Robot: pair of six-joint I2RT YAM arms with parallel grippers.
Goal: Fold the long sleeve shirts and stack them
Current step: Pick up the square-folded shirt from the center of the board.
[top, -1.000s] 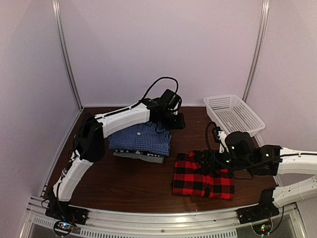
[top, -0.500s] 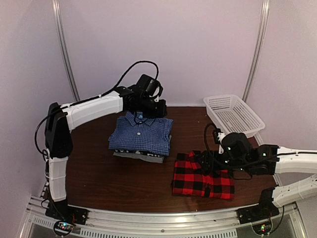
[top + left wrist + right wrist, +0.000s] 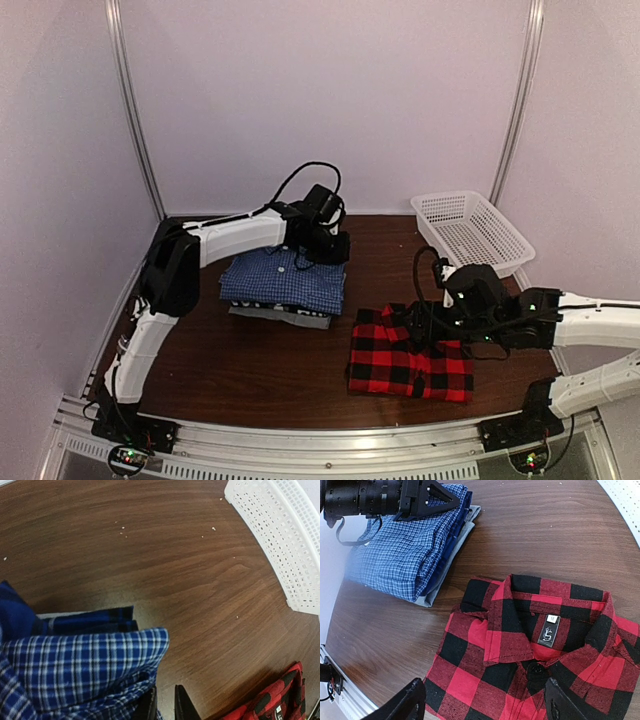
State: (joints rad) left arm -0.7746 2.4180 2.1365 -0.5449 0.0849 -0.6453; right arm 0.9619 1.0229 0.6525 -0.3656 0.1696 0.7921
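Brown wood surface [image 3: 250, 360] carries a folded plaid shirt [image 3: 410, 365] front right; blue shirt [image 3: 283, 280] tops a mostly hidden grey shirt [image 3: 280, 318]; right hand [image 3: 482, 705] gapes empty above plaid; left hand [image 3: 165, 705] nearly closed beside blue cloth, grip unclear.

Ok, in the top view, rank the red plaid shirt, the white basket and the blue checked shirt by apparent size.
1. Red plaid shirt: largest, clearly bigger than the white basket.
2. Blue checked shirt: smallest, its far edge under the left arm.
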